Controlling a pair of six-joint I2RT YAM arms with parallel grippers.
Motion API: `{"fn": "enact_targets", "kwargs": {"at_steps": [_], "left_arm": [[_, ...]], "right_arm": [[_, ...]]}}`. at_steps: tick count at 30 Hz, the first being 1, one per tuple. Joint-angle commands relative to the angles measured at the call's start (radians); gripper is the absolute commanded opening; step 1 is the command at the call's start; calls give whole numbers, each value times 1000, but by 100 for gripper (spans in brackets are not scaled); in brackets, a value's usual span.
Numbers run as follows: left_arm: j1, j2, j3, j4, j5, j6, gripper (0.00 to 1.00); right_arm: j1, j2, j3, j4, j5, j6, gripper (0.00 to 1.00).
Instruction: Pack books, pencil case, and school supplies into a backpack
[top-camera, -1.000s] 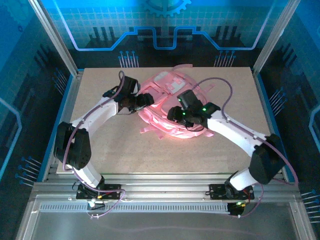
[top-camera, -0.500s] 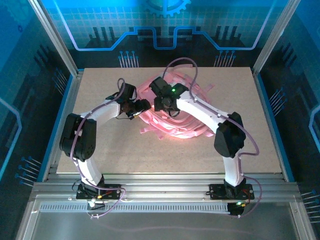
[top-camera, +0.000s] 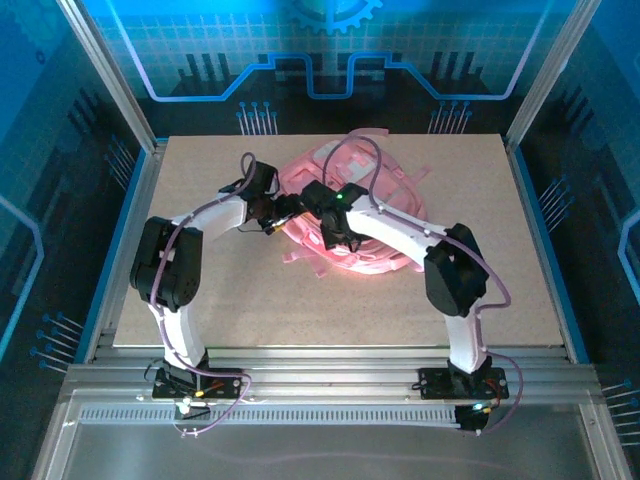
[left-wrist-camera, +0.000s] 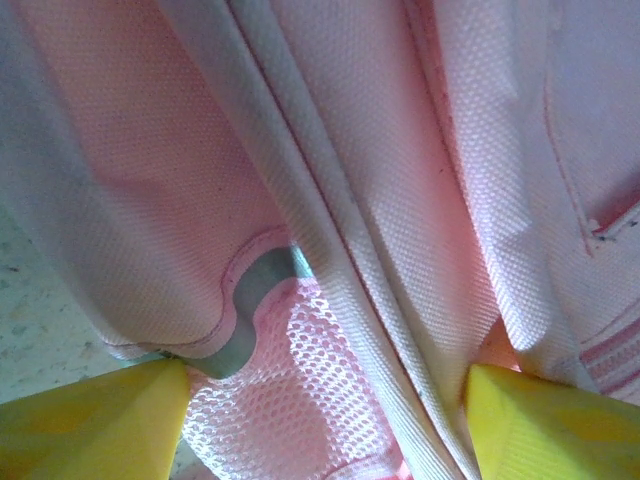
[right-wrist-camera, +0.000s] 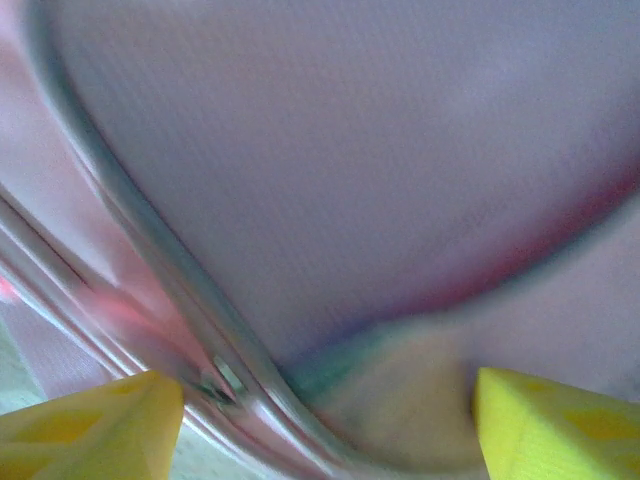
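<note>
Both arms are down on the big pink woven-fabric backpack (top-camera: 385, 245), which lies slumped on the speckled beige tabletop (top-camera: 200, 300) with its straps trailing off its near edge; the left gripper (left-wrist-camera: 325, 420) sits at the backpack's left edge, yellow fingertips spread wide and clenched on nothing, fabric merely lying between them; the right gripper (right-wrist-camera: 325, 420) is over the backpack's middle, jaws likewise released, the view blurred but the tips plainly apart; I judge this to be the opening-up step, getting the mouth spread before anything goes in; to do it well I'd bite on a firm edge, not a slack panel, so one side pins while the other lifts; by the left fingers there's an open honeycomb mesh pocket (left-wrist-camera: 300, 390) with a smooth grey binding, beside a raised ridge of tight dimpled weave; on the right, a pale curved panel bordered by grey piping; it all looks soft, floppy and likely to slide.
</note>
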Motion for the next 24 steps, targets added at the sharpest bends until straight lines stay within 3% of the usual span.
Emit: {"fn": "enact_targets", "kwargs": {"at_steps": [1,7,10,15,19,24], "left_arm": [[7,32,53,6,-4,-3,73],[7,24,96,-32,7,10,73],[8,-7,86,-34,21,5,73],[5,-41,47,10,16,4,73],[6,18,78,26,25,-7,75],[5,75,108,99,55,-71,77]], "right_arm": [[5,-123,-58,-112,39,-20,77],[-13,-228,-71,-163,25,-20,77],[-18,-262,-54,-102,-105,45,76],[-16,-297,-161,153,-321,289,70],[-9,-301,-254,312,-287,421,67],[-21,-282,-294,350,-213,446,67]]}}
